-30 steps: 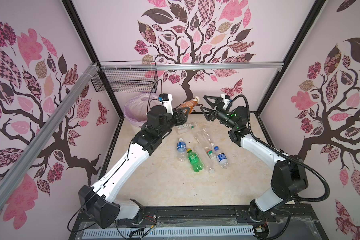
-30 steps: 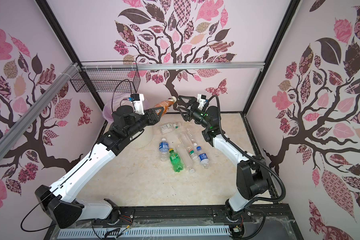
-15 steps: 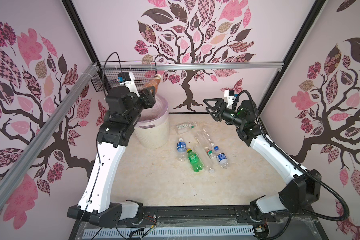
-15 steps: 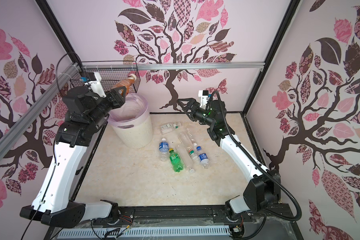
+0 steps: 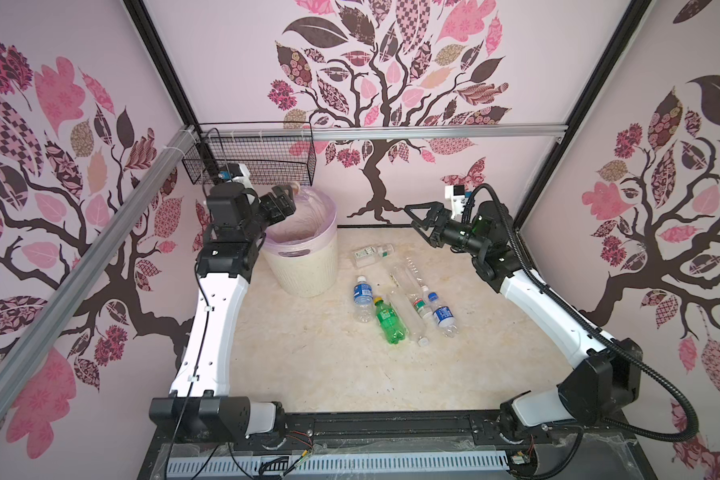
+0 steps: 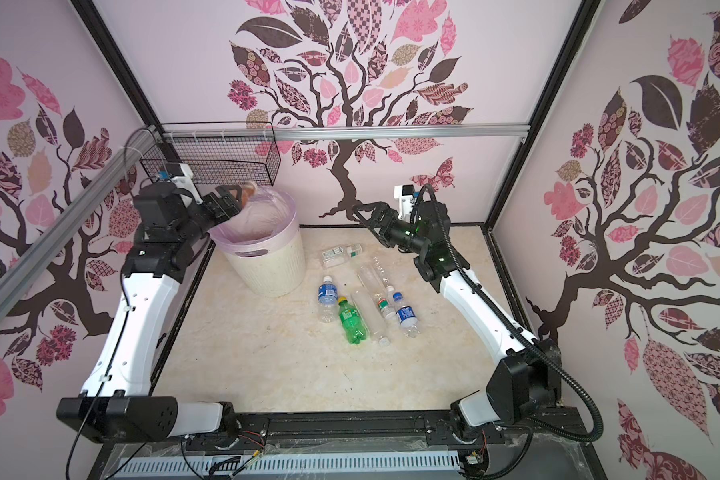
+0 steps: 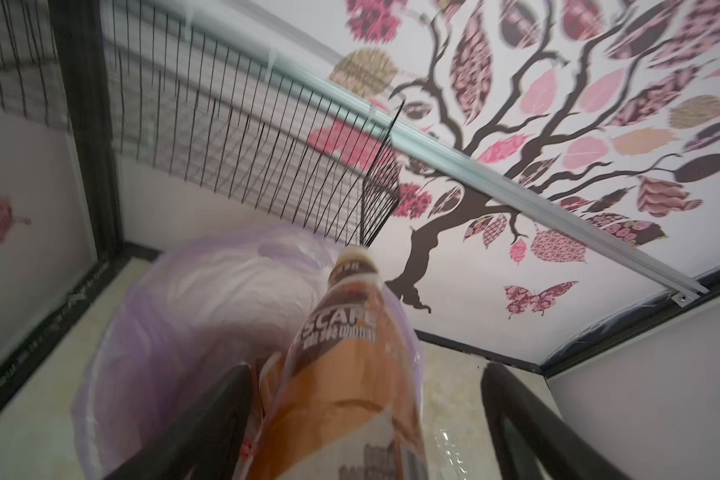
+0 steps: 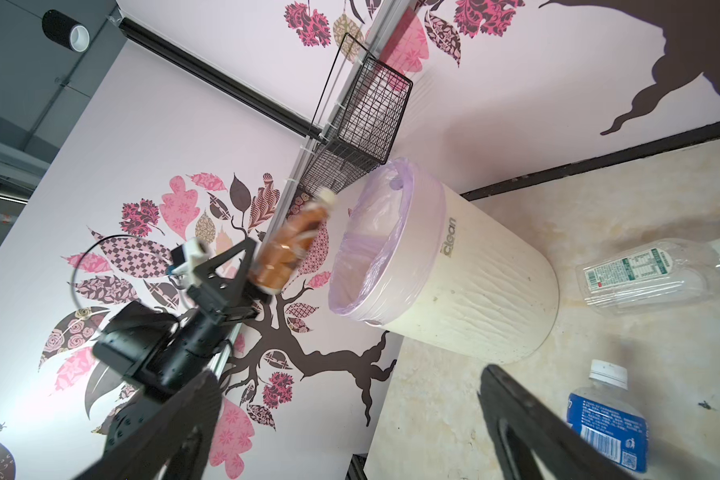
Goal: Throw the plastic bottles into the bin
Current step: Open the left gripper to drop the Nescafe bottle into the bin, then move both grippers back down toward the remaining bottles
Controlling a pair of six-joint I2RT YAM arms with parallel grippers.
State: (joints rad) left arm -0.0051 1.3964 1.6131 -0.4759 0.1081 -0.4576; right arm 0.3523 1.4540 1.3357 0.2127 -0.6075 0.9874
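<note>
Brown-wrapped bottle (image 7: pixel 341 374) loose in left gripper (image 5: pixel 285 198), jaws parted, above bin (image 5: pixel 304 270); right gripper (image 5: pixel 414 218) raised, jaws apart.

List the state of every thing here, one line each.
bin: upright, lined, mouth open.
left gripper: jaws open, at the bin's mouth.
brown bottle: loose between those jaws, not yet inside the bin.
right gripper: jaws open, empty, raised.
green bottle: lying flat, capped.
clear bottles: lying flat on the table.
</note>
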